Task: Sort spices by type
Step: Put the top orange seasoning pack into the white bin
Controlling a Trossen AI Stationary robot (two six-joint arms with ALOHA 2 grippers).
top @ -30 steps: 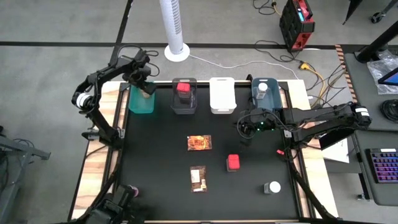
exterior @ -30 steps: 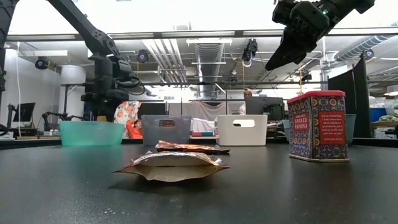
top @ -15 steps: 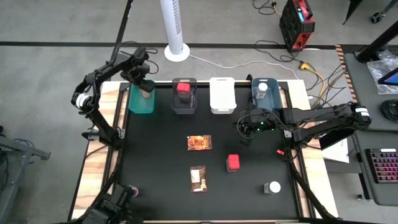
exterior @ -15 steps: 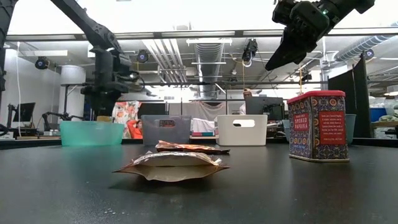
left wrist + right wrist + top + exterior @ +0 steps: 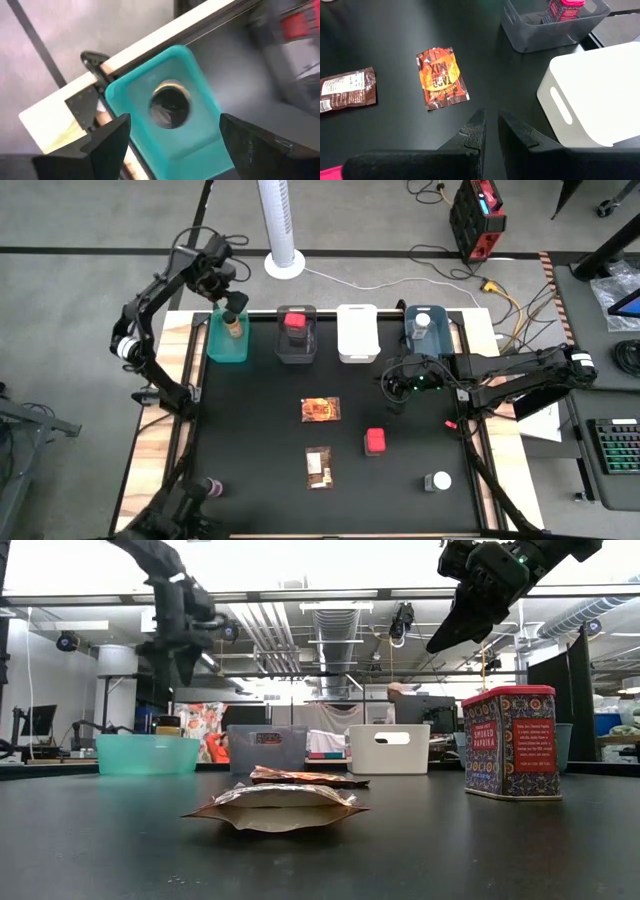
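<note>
My left gripper hangs open above the teal bin at the far left. Its fingers stand wide apart in the left wrist view and touch nothing. A brown dark-capped bottle stands upright in that bin. My right gripper hovers shut over the table's right half, beyond the orange packet. A red tub, a brown packet, a white-capped jar and a purple bottle rest on the table.
Four bins line the far edge: teal, grey with a red tub, white, and blue with a white-capped jar. In the low view the red tub stands right and the packets lie in the middle.
My left gripper has risen from the teal bin and drawn back toward the far edge, leaving the brown bottle standing in the bin. My right arm has kept still.
</note>
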